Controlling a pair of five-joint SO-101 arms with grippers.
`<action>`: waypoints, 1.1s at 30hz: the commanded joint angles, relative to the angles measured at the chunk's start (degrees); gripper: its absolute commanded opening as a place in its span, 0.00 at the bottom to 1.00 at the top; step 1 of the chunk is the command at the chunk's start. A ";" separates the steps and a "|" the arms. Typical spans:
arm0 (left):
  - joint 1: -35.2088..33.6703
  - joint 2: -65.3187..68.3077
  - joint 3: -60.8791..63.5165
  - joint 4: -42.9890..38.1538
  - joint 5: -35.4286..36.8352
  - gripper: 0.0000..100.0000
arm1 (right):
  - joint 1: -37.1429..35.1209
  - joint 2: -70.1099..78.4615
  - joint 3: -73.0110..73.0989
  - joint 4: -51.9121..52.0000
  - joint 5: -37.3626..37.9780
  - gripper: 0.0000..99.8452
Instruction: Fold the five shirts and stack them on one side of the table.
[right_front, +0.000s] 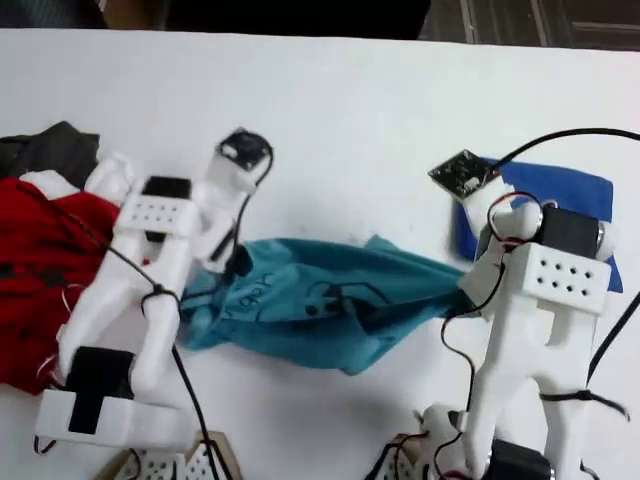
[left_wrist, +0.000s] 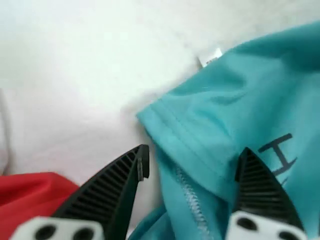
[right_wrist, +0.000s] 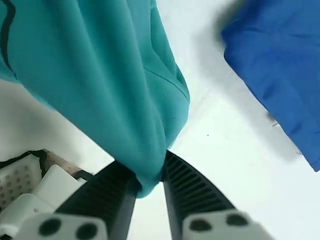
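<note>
Expect loss of hold at the right gripper (right_wrist: 147, 167): shut down tight on only a narrow bunched tip of the teal knit shirt with dark print (right_front: 320, 300), hence likely to slip under any sideways pull. Expect a poor pick at the left gripper (left_wrist: 195, 152): spread wide, holding nothing, straddling the stitched hem (left_wrist: 200, 150) at the opposite end, with a risk of catching a single layer on closing. Watch for creases: cloth broad and loosely creased along the middle, narrowing to a bunch only at the right gripper's end, hence liable to fold crooked unless spread flat first. Avoid dragging cloth over the folded blue shirt (right_front: 560, 195) at 3 o'clock, near the right gripper, or snagging the crumpled red shirt (right_front: 40, 260) at 9 o'clock, close beside the left arm (right_front: 150, 270). Note the loose cables (right_front: 185, 380) along both arms: possible snag on fabric.

Teal shirt location: middle of the white counter (right_front: 350, 100), slightly toward 6 o'clock, stretched from 9 to 3 o'clock between the two grippers. Dark grey crumpled shirt (right_front: 45, 150) at 10 o'clock, touching the red one.

Left arm pose: based at 7 o'clock, reaching toward 1 o'clock, wrist pitched down over the hem; contact with cloth not discernible. Right arm (right_front: 530, 320) pose: based at 5 o'clock, nearly upright, wrist bent down, gripper low at the 3 o'clock end of the teal shirt.
</note>
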 joint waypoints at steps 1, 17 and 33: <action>0.88 -2.02 1.27 -2.11 -0.18 0.28 | 0.57 -2.51 0.09 -0.22 -0.79 0.03; -0.88 -2.64 -11.21 14.77 -3.69 0.03 | -11.56 -2.15 -6.24 -19.21 -23.91 0.33; -6.51 -2.20 -26.07 30.33 -4.13 0.05 | -21.05 38.99 -16.62 -18.95 -27.16 0.33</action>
